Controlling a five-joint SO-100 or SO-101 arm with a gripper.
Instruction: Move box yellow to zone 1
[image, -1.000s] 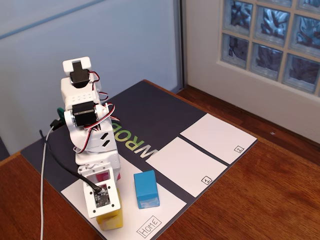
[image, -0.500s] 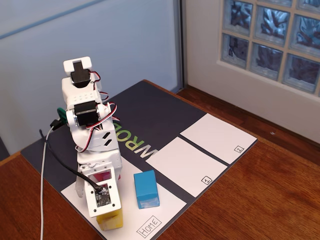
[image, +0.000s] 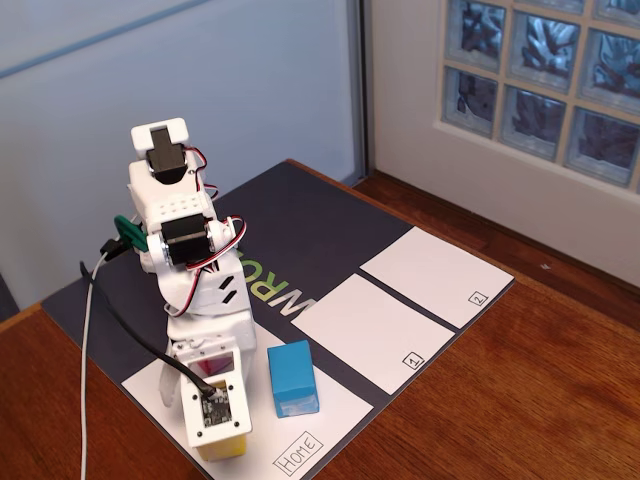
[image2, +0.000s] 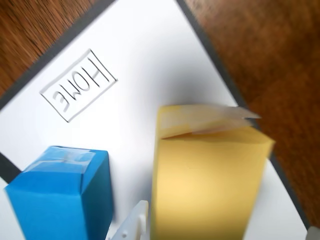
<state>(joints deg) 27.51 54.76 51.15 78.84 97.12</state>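
One yellow box (image2: 207, 185) fills the lower centre of the wrist view, standing on the white sheet marked "Home" (image2: 135, 55) close to that sheet's right edge, its paler taped end turned toward the top of the frame. In the fixed view only a sliver of the yellow box (image: 222, 449) shows at the lower left, under the arm's white wrist plate. The hand (image2: 225, 235) reaches in from the bottom edge of the wrist view, with one white fingertip (image2: 134, 225) just left of the box and a trace of a second at the lower right corner, so the fingers sit apart on either side of the box; whether they press on it I cannot tell. Just left of the box in the wrist view stands a blue block (image2: 60, 195), on the same sheet, apart from the yellow one. In the fixed view the blue block (image: 292, 378) sits right of the arm (image: 190, 270), and zone 1 (image: 365, 330), a white sheet with a boxed "1", lies further right on the dark mat (image: 300, 215), with the sheet marked "2" (image: 435, 275) beyond it toward the upper right. The mat rests on a wooden desk (image: 520, 400).
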